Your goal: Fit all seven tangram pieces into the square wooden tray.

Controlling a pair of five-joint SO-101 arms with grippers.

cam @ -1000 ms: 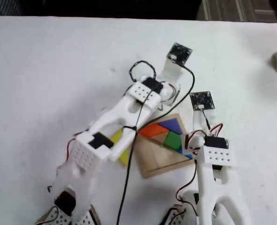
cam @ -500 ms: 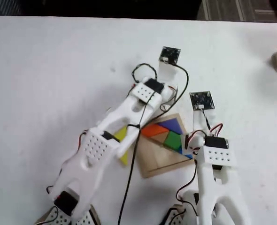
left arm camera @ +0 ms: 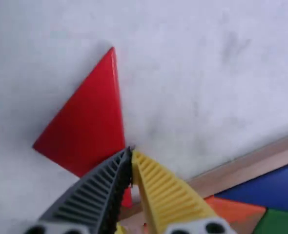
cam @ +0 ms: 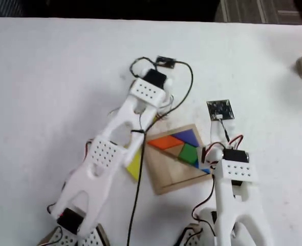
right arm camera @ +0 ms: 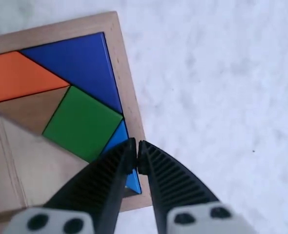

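In the high view, a yellow piece (cam: 134, 165) lies on the table at the far left, just beside the 9 o'clock edge of the wooden tray (cam: 167, 171) and partly under the left arm (cam: 107, 159). This arm stretches from 7 o'clock to 1 o'clock, and its wrist stands at about 11 o'clock from the tray.

The left gripper (left arm camera: 131, 157) has its jaws pressed together with nothing between them. Its tip is at the long edge of a red triangle (left arm camera: 85, 126), which lies flat on the table just outside the tray rim. That long edge runs straight away from the fingertips. I judge that the tray lies at about 5 o'clock from this piece, so the left arm is the nearer one for it.

Inside the tray, 5 pieces fill the 1 o'clock half and the other half is bare wood.

The right gripper (right arm camera: 135, 148) is also closed on nothing and hangs over the small blue triangle (right arm camera: 115, 138) at the tray's 3 o'clock corner.
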